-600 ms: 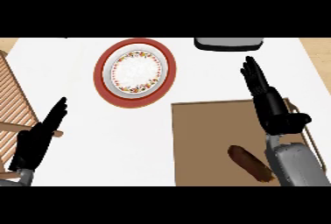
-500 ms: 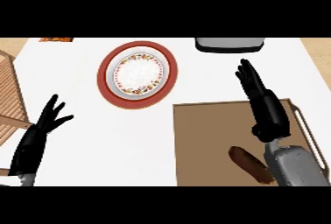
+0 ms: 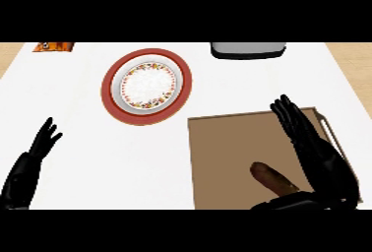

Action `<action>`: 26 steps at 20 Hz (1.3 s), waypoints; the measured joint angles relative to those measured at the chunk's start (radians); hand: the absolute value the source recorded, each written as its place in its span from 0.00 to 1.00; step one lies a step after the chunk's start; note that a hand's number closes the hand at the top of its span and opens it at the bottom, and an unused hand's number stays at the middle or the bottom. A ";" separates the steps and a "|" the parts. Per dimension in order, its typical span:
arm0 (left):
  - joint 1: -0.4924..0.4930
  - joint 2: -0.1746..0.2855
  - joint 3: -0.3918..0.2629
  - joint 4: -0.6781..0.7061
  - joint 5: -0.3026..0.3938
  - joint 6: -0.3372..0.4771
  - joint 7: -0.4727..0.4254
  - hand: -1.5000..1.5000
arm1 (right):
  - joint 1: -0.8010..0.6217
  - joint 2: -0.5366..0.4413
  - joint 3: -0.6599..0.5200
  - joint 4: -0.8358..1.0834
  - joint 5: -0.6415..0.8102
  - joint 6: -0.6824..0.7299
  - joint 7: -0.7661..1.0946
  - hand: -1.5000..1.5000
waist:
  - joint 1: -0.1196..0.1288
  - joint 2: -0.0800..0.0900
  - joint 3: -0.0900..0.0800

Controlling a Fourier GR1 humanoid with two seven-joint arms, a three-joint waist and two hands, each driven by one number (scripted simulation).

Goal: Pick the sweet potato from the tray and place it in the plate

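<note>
Right hand [image 3: 320, 157], straight-fingered and empty, hovers over the tray [image 3: 218, 157], just beside the sweet potato [image 3: 272, 178].

The right hand [image 3: 320, 157] comes in from the near right, its fingers straight and close together, pointing far and slightly left, thumb spread leftward. The left hand [image 3: 33, 158] rests open at near left, fingers up.

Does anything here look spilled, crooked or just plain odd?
Nothing stands out. The sweet potato lies whole on the brown tray. The plate sits flat on the white counter with nothing spilled around it. The right robot hand is open over the tray, beside the sweet potato.
</note>
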 measured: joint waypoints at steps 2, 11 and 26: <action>0.007 0.004 0.011 0.003 0.005 -0.013 -0.015 0.50 | 0.114 -0.002 -0.016 -0.059 -0.010 0.006 -0.102 0.00 | 0.001 0.003 0.000; 0.008 -0.005 0.037 -0.009 -0.009 -0.042 -0.017 0.50 | 0.469 -0.154 -0.111 -0.223 0.026 0.146 -0.335 0.00 | 0.015 0.010 0.000; 0.015 -0.032 0.046 -0.004 -0.038 -0.074 -0.034 0.50 | 0.484 -0.397 -0.234 -0.421 0.350 0.230 0.096 0.00 | 0.039 0.015 -0.002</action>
